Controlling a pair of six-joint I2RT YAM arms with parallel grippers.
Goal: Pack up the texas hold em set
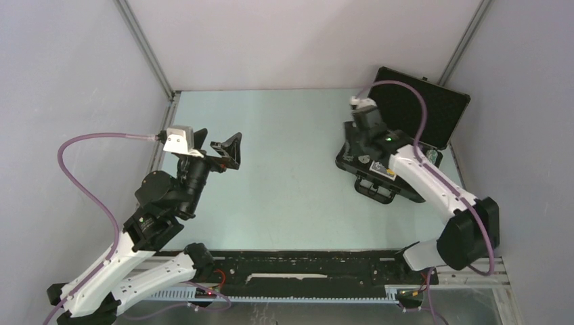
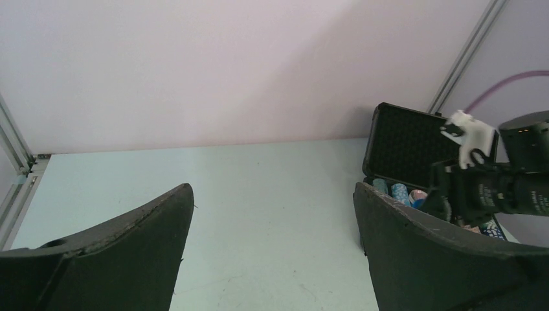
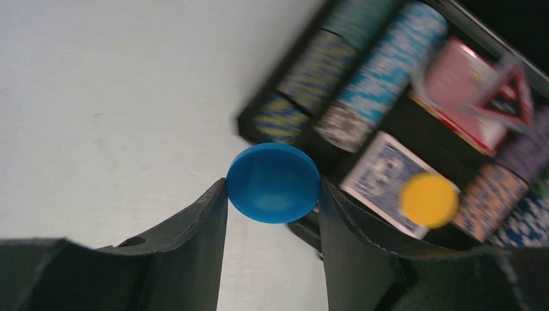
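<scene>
Clearly the right gripper (image 3: 272, 188) pinches the blue disc (image 3: 273, 173) by its rim at the edge of the open case (image 1: 420, 112), its inside just beyond; the left gripper (image 1: 231, 153), spread wide, is well away from it.

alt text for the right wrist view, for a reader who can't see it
Two black fingers pinch a blue disc by its edges, at the corner of an open case on a table. Inside the case, blurred: rows of striped poker chips, a blue card deck with a yellow disc at its edge, and a red deck under a red triangle.
</scene>
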